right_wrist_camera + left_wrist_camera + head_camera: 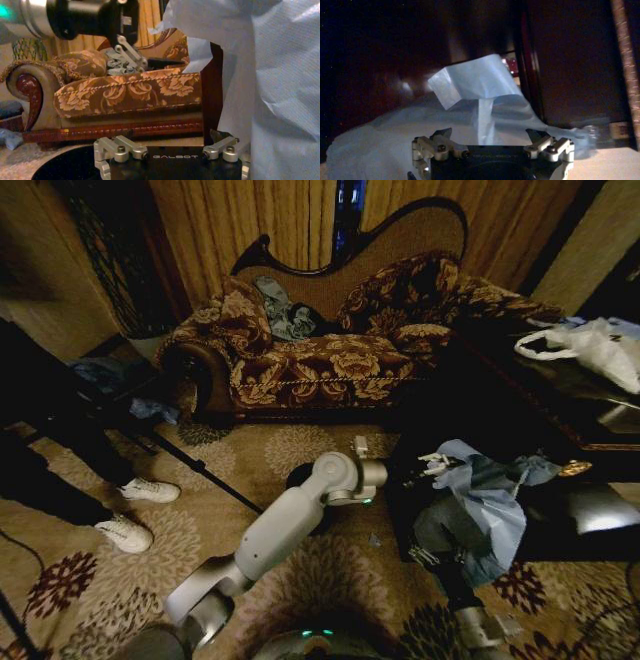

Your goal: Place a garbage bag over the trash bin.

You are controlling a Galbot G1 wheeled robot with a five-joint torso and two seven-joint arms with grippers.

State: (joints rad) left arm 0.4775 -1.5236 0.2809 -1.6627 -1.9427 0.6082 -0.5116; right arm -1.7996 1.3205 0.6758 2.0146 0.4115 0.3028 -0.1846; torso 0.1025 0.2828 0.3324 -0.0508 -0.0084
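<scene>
Look at your garbage bag [487, 502]: thin, shiny, pale blue film, all crumpled, draped on the dark table edge [600, 525] right of the trash bin [301, 477] (round, black). Your left gripper [490, 137] has its fingers spread wide, with bag film between them. Your right gripper [172, 141] is spread too, gripping nothing. Farther back sits a flowery sofa [330, 350].

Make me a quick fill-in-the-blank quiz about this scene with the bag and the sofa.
1. The garbage bag is pale ____.
2. Behind it stands a floral ____.
3. The left gripper faces the bag with its fingers ____.
4. A ____ plastic bag with handles lies on the dark table.

Answers: blue; sofa; open; white
</scene>
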